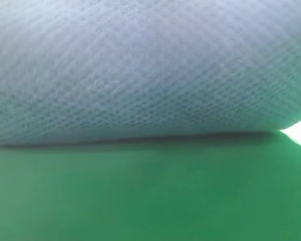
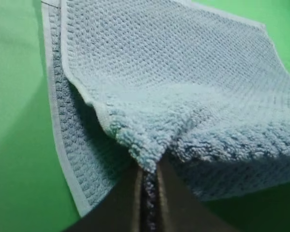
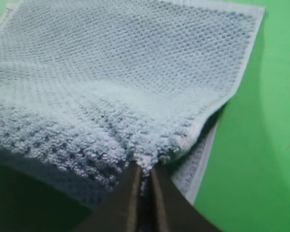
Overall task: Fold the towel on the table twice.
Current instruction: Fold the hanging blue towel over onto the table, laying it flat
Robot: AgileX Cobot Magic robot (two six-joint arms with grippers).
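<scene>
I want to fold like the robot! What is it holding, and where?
Both end effectors pinch the towel: the left end effector near its left corner, the right end effector near its right corner, lifting that edge.

Only the fingers of the robot can be seen, each pair in its own wrist view. The left gripper (image 2: 149,193) has two dark brown fingers (image 2: 121,208), smooth and flat, which become narrow toward the tips. The right gripper (image 3: 144,186) has the same dark, tapering fingers (image 3: 122,205). Their surface looks matt and plain.
</scene>
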